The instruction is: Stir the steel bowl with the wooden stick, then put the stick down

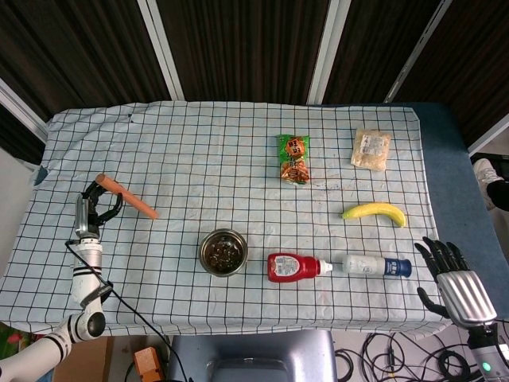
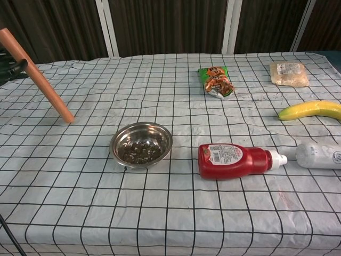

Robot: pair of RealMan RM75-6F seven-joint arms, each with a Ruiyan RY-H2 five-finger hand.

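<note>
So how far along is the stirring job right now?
Stirring can't be confirmed from here. The left hand holds the wooden stick tilted, well left of the steel bowl. Left to do: lay the stick on the table and release it.

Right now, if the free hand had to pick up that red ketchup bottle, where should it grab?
Probably around the wide body of the ketchup bottle, coming down from above. It lies on its side, white cap pointing toward the robot's right, with bare cloth along both long sides for fingers.
</note>
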